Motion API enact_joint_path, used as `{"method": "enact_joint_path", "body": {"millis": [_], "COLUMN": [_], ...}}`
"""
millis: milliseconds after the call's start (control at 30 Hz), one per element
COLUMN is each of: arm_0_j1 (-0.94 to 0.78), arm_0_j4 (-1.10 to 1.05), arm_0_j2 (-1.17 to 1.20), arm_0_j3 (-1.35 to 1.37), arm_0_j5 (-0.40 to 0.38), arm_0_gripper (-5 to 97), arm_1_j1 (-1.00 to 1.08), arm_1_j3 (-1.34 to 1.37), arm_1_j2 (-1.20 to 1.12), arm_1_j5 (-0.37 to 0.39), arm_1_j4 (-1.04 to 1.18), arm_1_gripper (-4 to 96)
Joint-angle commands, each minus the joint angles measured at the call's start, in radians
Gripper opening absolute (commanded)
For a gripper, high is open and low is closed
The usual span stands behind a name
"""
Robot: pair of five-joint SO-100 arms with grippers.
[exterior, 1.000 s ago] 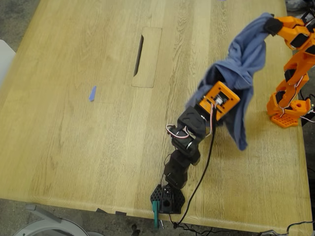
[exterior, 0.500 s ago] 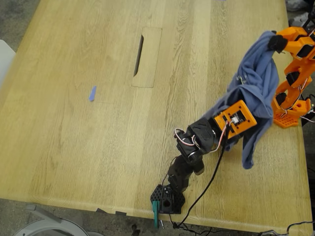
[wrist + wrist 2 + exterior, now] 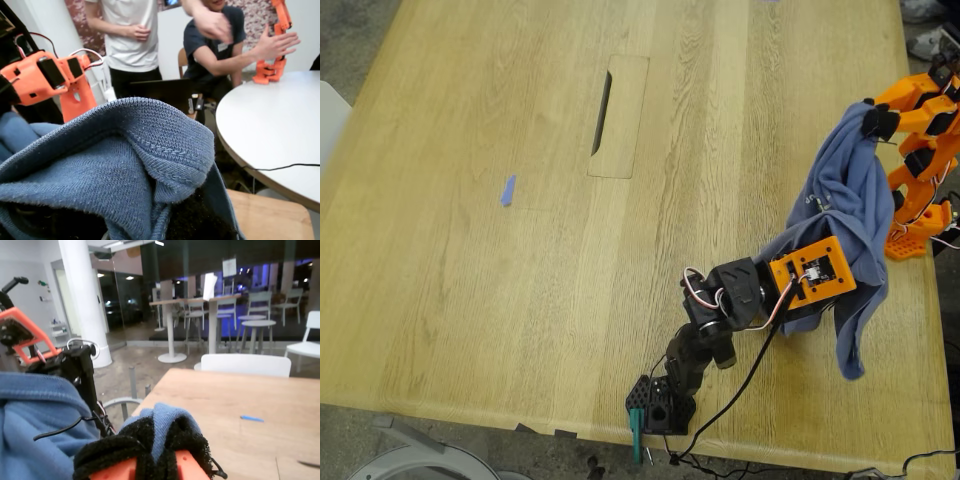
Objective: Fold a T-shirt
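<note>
Both arms were raised, my second gripper [image 3: 869, 118] pinching the T-shirt [image 3: 848, 215] between closed jaws; draped cloth hid my first gripper's [image 3: 165, 220] jaws, so I cannot tell their state.

The T-shirt [image 3: 845, 215] hangs over the table [image 3: 470, 280] at about three o'clock in the exterior view, strung between two arms. The tape scrap [image 3: 507, 190] lies on the table at nine o'clock, the slot [image 3: 602, 112] at eleven, well apart.
</note>
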Motion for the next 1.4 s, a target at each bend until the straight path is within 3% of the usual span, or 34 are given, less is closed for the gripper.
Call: {"method": "enact_joint_path", "body": {"millis": [0, 133, 333, 633, 1000, 1367], "arm_0_j1": [0.014, -0.067, -0.156, -0.262, -0.451, -0.759], "arm_0_j4": [0.023, 0.026, 0.015, 0.012, 0.015, 0.008], "arm_0_j2": [0.138, 0.209, 0.612, 0.804, 1.008, 1.189], "arm_0_j3": [-0.012, 0.135, 0.761, 1.074, 1.466, 1.928], "arm_0_j5": [-0.026, -0.054, -0.107, -0.12, -0.12, -0.107], "arm_0_gripper": [0, 0, 0, 0, 0, 0], "arm_1_j1": [-0.006, 0.009, 0.015, 0.04, 0.127, 0.279], "arm_1_j3": [-0.021, -0.011, 0.15, 0.91, 1.601, 2.006], "arm_1_j2": [0.029, 0.018, 0.06, 0.48, 0.701, 0.69], "arm_1_j5": [0.014, 0.037, 0.071, 0.11, 0.11, 0.098], "arm_1_j4": [0.038, 0.061, 0.061, -0.006, -0.48, -0.976], "arm_1_gripper": [0.4, 0.4, 0.4, 1.1, 1.0, 0.7]}}
